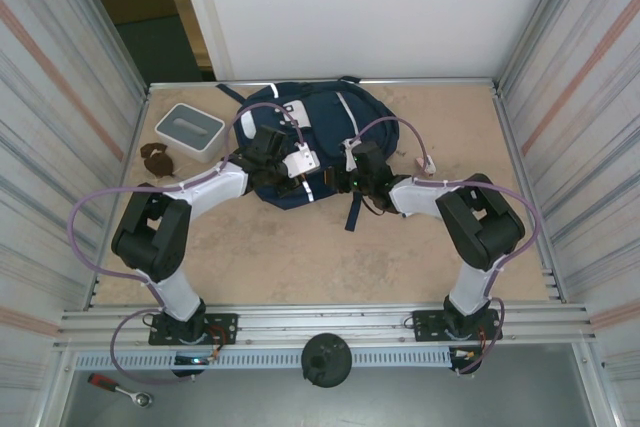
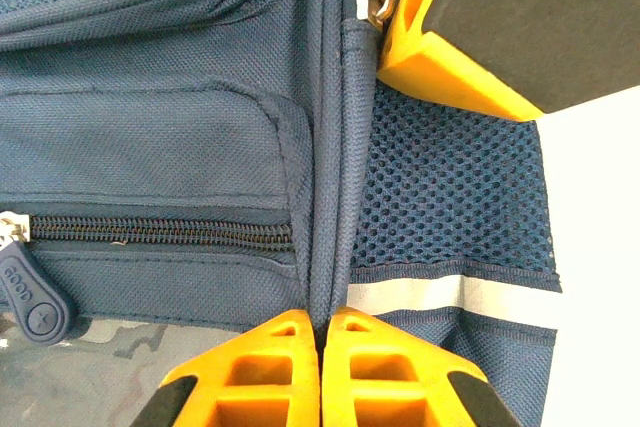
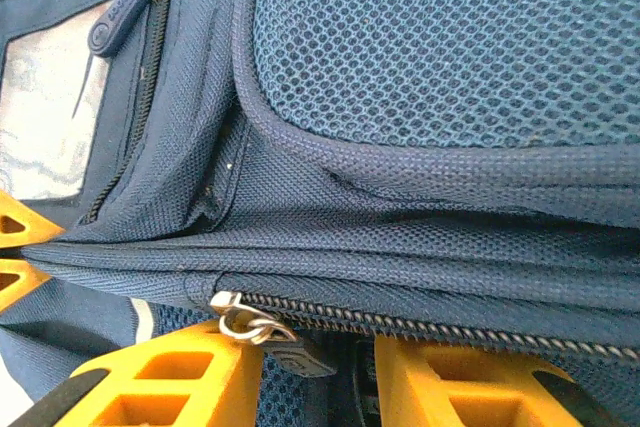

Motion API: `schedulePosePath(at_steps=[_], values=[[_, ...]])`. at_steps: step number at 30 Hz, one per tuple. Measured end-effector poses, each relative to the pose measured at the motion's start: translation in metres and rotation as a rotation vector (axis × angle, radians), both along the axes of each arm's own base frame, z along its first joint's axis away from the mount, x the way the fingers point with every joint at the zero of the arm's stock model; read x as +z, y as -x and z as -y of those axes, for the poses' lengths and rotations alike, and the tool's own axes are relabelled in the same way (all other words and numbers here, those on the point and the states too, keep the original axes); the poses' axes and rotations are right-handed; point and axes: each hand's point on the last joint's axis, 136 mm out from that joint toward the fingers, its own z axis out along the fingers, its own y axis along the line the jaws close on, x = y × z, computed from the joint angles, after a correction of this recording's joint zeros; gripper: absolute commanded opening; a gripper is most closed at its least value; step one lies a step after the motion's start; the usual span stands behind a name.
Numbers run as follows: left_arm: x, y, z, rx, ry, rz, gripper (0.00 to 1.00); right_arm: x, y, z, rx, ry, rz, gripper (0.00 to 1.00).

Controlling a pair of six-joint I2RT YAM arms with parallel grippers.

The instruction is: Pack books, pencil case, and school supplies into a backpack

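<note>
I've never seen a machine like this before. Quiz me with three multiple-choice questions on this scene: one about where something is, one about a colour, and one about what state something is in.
1. Where is the white-and-grey box relative to the backpack?
A. On the table, to its left. B. On top of it. C. To its right.

2. What colour are the pincer fingers?
A. Green. B. White. C. Yellow-orange.

3. How is the left pincer standing?
A. Wide open. B. Shut on a seam fold of the backpack. C. Shut on the box.

Answers:
1 A: the top view shows the box beside the backpack's left side.
2 C: both wrist views show yellow-orange fingers.
3 B: the left wrist view shows its fingers pressed together, with the seam running in between them.
</note>
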Motion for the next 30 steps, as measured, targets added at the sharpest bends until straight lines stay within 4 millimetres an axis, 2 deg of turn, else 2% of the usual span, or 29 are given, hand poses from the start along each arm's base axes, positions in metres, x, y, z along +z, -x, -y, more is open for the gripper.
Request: schedulePosePath(at_steps=[7,13,18,24,30], values=[[0.000,0.000,0.000,0.003,0.002,-0.003,0.00,0.000,-0.003,-0.005,0.016,-0.015,0.019,0.31],[0.000,0.000,0.000,0.006,0.003,-0.004,0.00,-0.001,-0.004,-0.009,0.036,-0.027,0.030,0.26],[0.000,0.000,0.000,0.006,0.003,-0.004,0.00,-0.001,-0.005,-0.010,0.049,-0.021,0.049,0.19],[0.000,0.000,0.000,0.006,0.003,-0.004,0.00,-0.004,-0.002,-0.007,0.053,-0.013,0.072,0.06],[-0.001,0.001,0.000,0.004,0.006,-0.004,0.00,-0.002,0.003,0.001,0.039,-0.006,0.085,0.00]])
